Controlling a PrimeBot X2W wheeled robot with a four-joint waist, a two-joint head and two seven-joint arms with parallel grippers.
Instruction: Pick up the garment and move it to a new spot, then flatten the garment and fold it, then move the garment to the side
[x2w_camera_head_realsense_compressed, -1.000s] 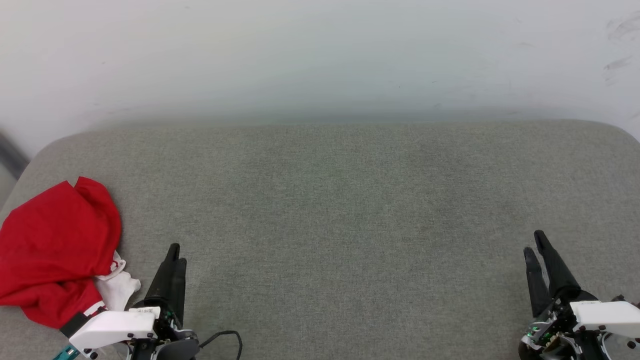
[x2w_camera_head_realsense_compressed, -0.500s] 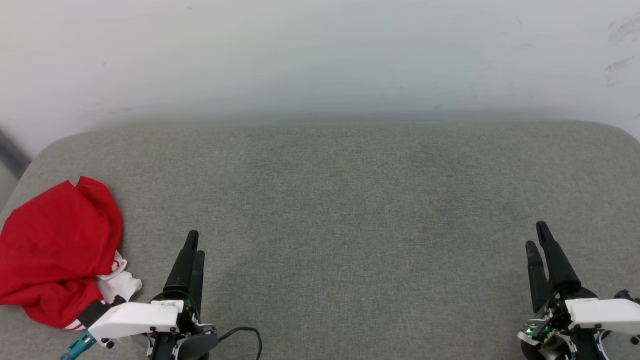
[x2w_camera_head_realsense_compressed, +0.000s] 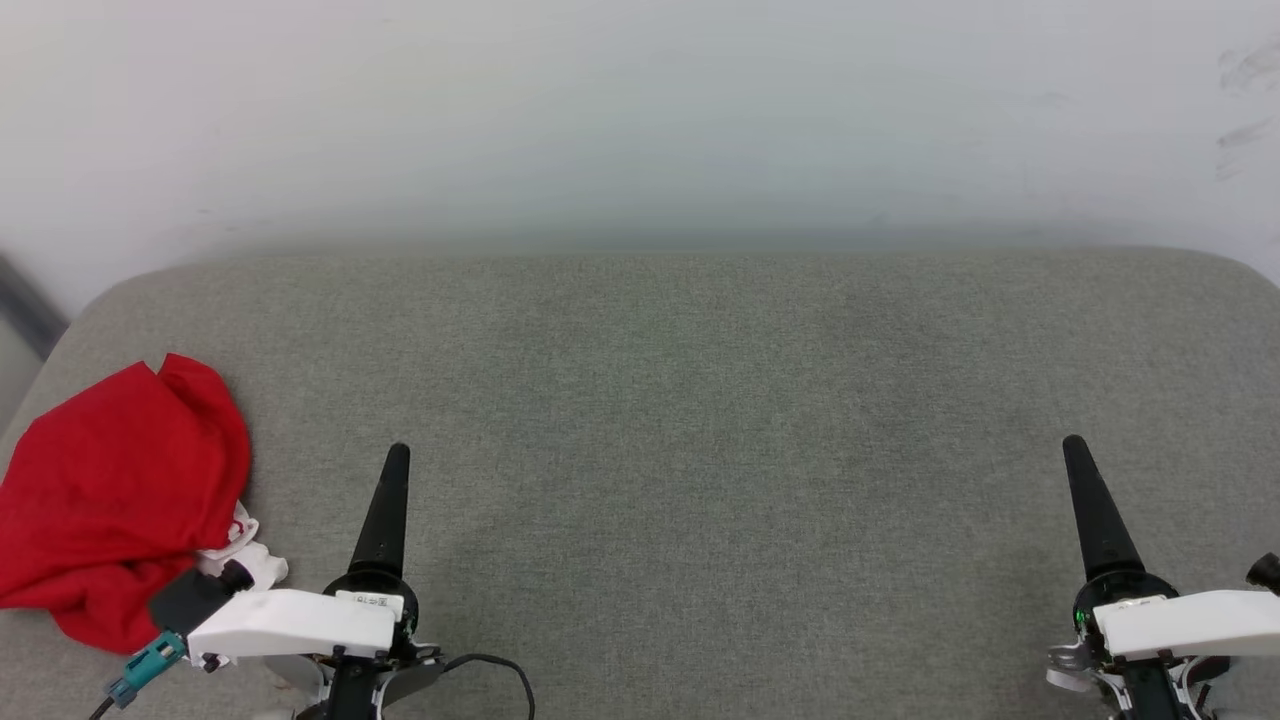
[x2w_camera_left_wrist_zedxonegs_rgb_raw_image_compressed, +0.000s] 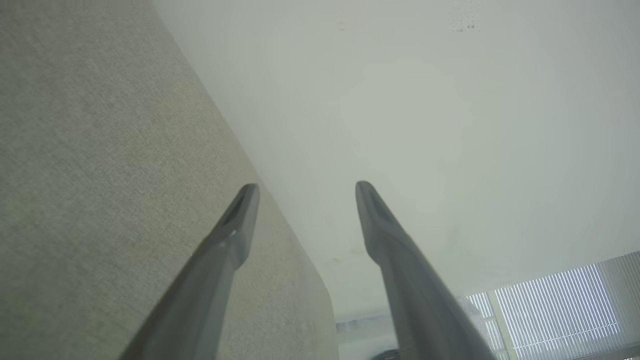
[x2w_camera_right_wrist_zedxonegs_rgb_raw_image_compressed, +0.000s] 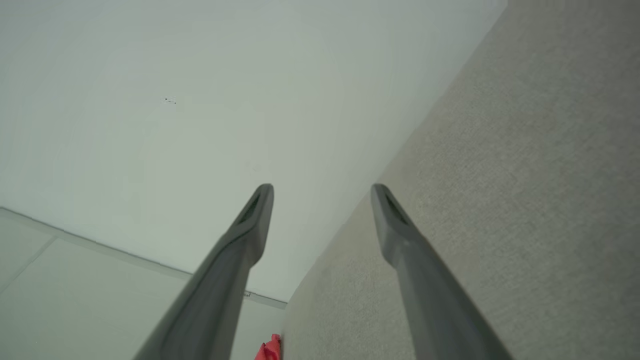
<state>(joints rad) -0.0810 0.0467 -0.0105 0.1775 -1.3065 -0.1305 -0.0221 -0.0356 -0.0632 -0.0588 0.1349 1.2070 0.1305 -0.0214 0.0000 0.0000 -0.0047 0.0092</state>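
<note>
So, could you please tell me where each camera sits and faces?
Head view: from the head, forward and down onto the grey cushion; left hand, right hand at bottom.
Left wrist view: along its open fingers toward cushion edge and wall.
Right wrist view: along its open fingers toward cushion edge and wall.
Shared: head and right wrist views both show the garment.

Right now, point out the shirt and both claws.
shirt (x2w_camera_head_realsense_compressed: 120, 490): head view, middle of red cloth.
left claw (x2w_camera_left_wrist_zedxonegs_rgb_raw_image_compressed: 306, 186): left wrist view, between its fingertips.
right claw (x2w_camera_right_wrist_zedxonegs_rgb_raw_image_compressed: 322, 186): right wrist view, between its fingertips.
</note>
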